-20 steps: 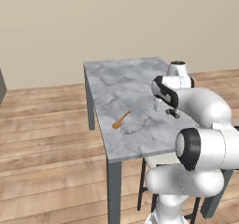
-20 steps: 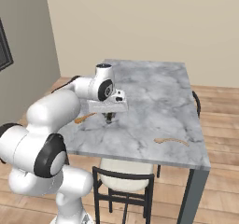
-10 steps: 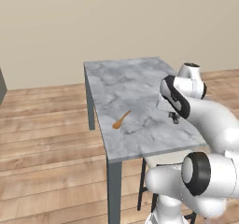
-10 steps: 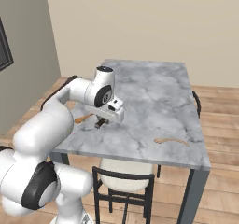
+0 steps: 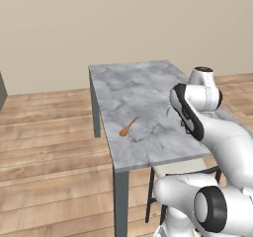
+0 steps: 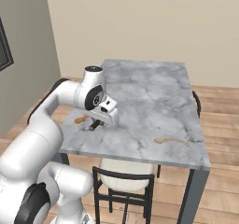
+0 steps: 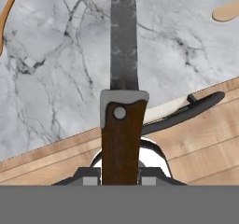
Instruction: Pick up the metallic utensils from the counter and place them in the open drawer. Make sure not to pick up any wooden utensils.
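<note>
A: The gripper (image 7: 120, 178) has its two tips pressed on the dark brown handle of the knife (image 7: 122, 101), so it's clamped on that knife.

B: And the blade?

A: In the hand view the grey blade runs straight away from the tips, long axis in line with the gripper's own look. Beneath it lies the marble surface (image 7: 56, 78), with wooden floor past the slab's edge nearer the handle. So I'd say the knife is up off the slab, out by its edge.

B: From the right base view?

A: There the gripper (image 6: 97, 124) hangs low over the near left corner of the surface (image 6: 149, 101). An orange-brown wooden spoon (image 6: 81, 119) lies just beside it, towards the edge. Leave that one alone!

B: Other utensils?

A: A thin light-brown wooden piece (image 6: 171, 140) lies well apart, by the slab's other side. In the left base view it is hidden behind the arm.

B: The drawer?

A: I can't place it from here. My judgement: the knife is in hand, the carry comes next, and the blade leads wherever the wrist turns. I can't spot the silver fork.
</note>
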Available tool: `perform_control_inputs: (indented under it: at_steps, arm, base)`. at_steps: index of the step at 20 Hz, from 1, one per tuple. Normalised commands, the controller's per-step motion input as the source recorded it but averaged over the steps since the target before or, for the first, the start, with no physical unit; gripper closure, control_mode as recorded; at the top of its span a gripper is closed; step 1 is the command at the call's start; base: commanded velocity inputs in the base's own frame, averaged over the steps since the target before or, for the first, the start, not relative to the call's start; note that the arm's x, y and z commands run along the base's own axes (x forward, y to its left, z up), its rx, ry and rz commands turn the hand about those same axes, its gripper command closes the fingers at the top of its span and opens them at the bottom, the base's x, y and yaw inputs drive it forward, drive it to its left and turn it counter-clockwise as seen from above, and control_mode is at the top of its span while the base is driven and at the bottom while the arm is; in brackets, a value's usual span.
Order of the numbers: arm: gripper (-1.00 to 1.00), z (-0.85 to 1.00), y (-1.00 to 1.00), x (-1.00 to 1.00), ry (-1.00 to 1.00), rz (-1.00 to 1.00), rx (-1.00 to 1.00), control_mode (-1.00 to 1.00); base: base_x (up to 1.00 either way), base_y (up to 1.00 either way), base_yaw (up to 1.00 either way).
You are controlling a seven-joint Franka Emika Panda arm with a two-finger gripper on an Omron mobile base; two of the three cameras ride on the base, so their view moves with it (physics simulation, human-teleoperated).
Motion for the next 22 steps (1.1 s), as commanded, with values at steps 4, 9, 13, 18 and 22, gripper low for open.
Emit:
perform_control_inputs:
  at_steps: [4,9,13,18,22]
  arm:
    - [1.00,0.00,0.00,0.00,0.00,0.00,0.00,-1.00]
    - [1.00,0.00,0.00,0.00,0.00,0.00,0.00,-1.00]
    - [1.00,0.00,0.00,0.00,0.00,0.00,0.00,1.00]
    - [1.00,0.00,0.00,0.00,0.00,0.00,0.00,1.00]
    - [1.00,0.00,0.00,0.00,0.00,0.00,0.00,1.00]
  base:
    - [0.00,0.00,0.00]
    - [0.00,0.00,0.00]
    - [-0.23,-0.30,-0.06]
    - [-0.62,-0.62,-0.55]
    - [-0.22,-0.30,-0.73]
